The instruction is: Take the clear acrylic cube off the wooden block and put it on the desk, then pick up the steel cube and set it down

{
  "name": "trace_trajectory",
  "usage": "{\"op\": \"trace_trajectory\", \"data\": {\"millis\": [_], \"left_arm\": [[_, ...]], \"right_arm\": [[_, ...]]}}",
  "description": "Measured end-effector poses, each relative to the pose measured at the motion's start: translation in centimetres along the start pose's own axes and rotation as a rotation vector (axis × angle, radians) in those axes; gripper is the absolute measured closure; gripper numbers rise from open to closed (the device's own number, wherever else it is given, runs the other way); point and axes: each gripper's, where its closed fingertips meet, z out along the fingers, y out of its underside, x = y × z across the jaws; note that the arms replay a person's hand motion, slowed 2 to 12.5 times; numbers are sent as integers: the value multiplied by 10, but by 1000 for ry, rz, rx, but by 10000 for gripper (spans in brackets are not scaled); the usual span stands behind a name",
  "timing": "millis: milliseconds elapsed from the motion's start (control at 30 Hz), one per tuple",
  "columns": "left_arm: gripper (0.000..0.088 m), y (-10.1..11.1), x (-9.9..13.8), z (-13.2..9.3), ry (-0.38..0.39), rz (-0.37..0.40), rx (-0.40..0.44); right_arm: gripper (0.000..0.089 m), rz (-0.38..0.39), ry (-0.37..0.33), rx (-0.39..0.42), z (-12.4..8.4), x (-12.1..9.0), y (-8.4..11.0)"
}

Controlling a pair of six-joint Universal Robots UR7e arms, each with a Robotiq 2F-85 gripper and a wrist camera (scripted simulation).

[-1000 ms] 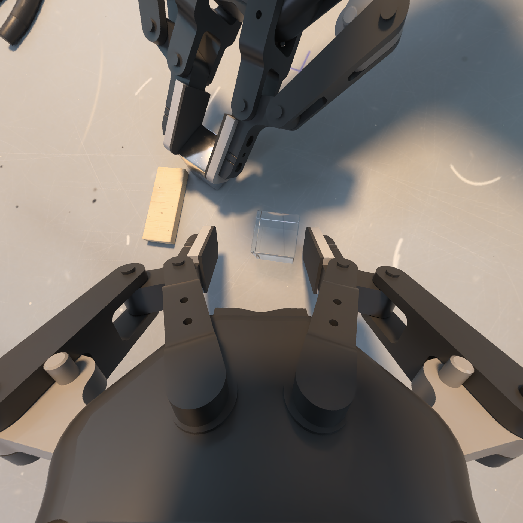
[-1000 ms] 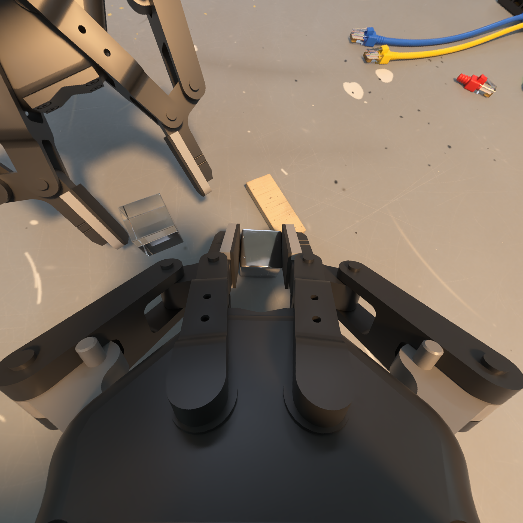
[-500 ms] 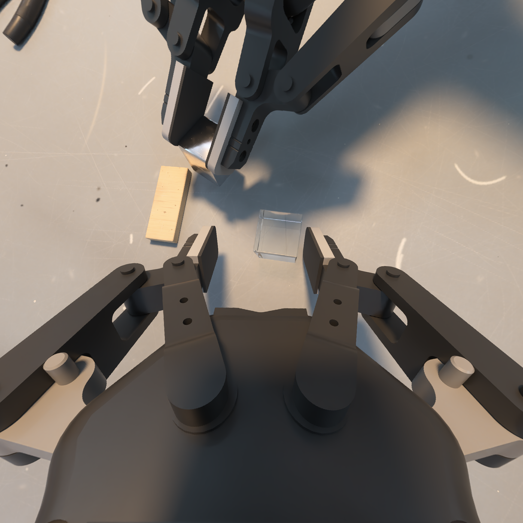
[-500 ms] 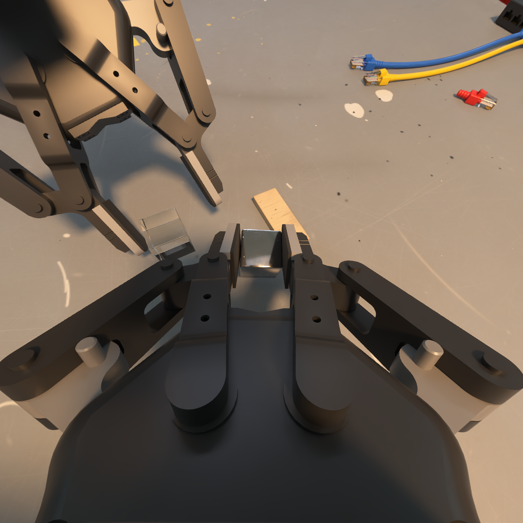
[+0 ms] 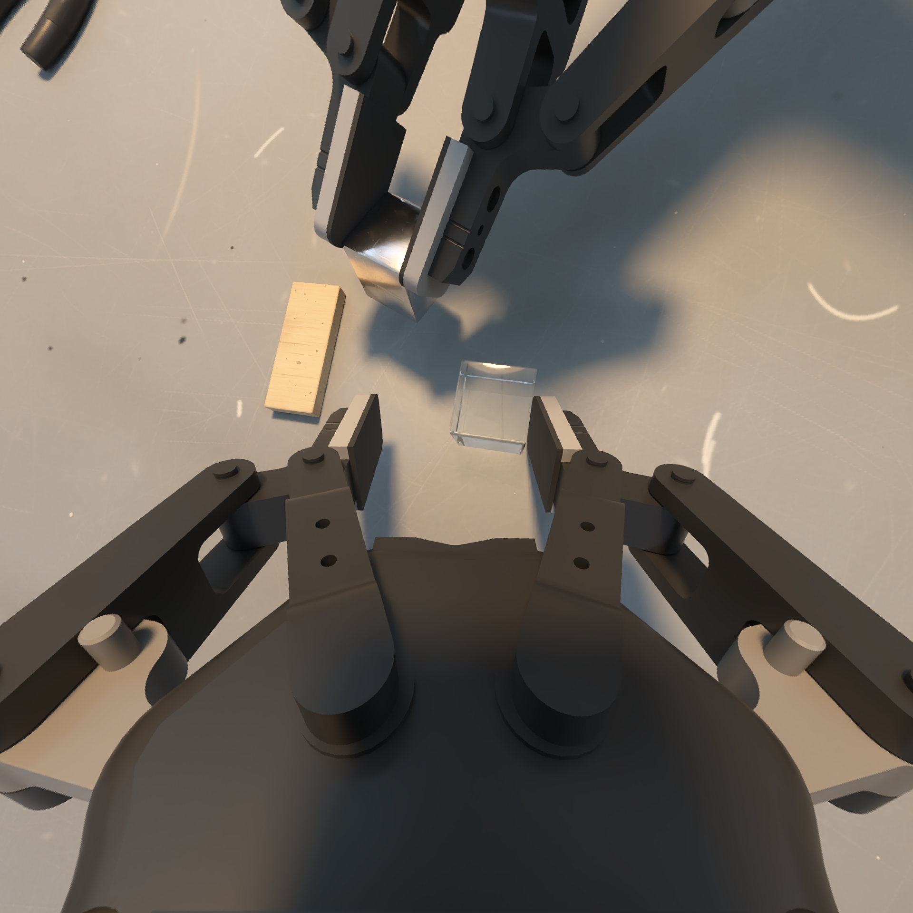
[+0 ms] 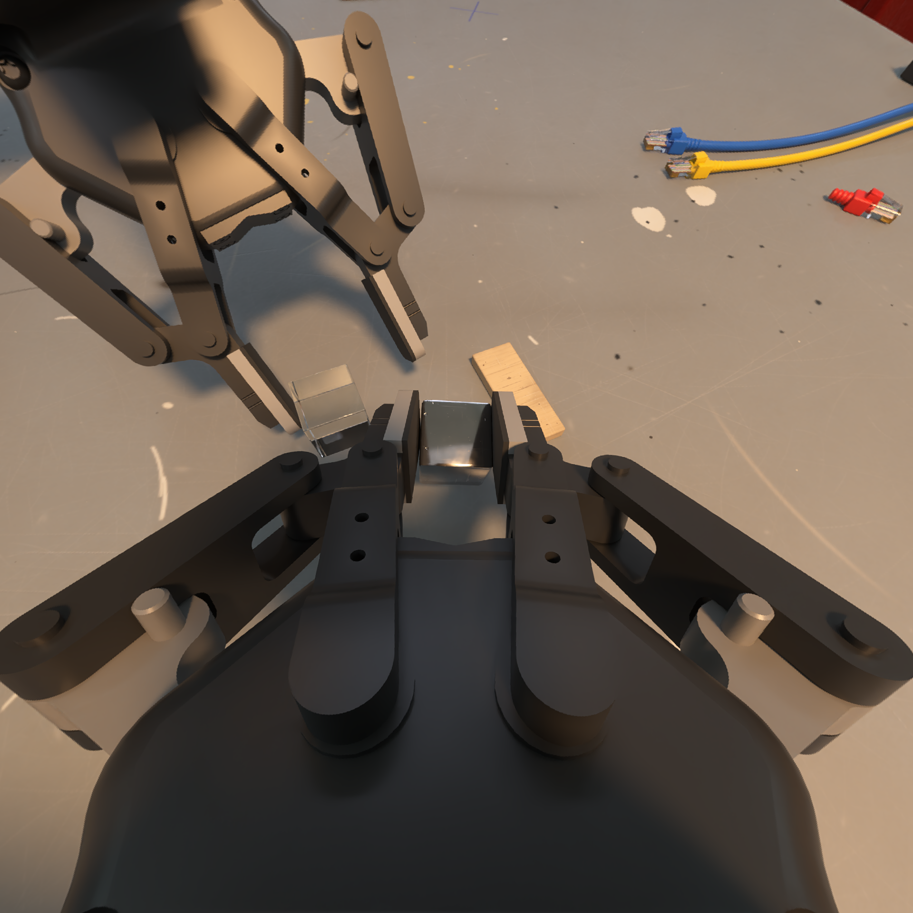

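Note:
The clear acrylic cube (image 5: 494, 406) rests on the grey desk, just ahead of my open, empty left gripper (image 5: 453, 435). It also shows in the right wrist view (image 6: 327, 406). The flat wooden block (image 5: 305, 349) lies bare on the desk to the left; it shows in the right wrist view (image 6: 518, 390) too. My right gripper (image 6: 454, 435) is shut on the steel cube (image 6: 454, 437) and holds it above the desk. In the left wrist view this gripper (image 5: 390, 269) hangs with the steel cube (image 5: 383, 269) above the desk, beside the block's far end.
Blue (image 6: 770, 143) and yellow (image 6: 770, 159) network cables and a red connector (image 6: 864, 205) lie at the far right of the desk. A black cable end (image 5: 49, 42) lies at the far left. The left gripper (image 6: 346, 375) looms close to the right gripper.
My right gripper has risen with the steel cube, away from the desk. The left gripper has stayed open above the acrylic cube and barely moved.

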Motion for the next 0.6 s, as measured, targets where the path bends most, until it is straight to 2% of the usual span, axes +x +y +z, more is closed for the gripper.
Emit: {"op": "trace_trajectory", "data": {"millis": [467,600], "left_arm": [[352,4,1,-4,10,5,-11],[341,10,3,-8,42,-7,-26]], "right_arm": [[634,-18,-46,38,-7,-12,-11],[634,-26,-74,44,-7,-20,-15]]}}
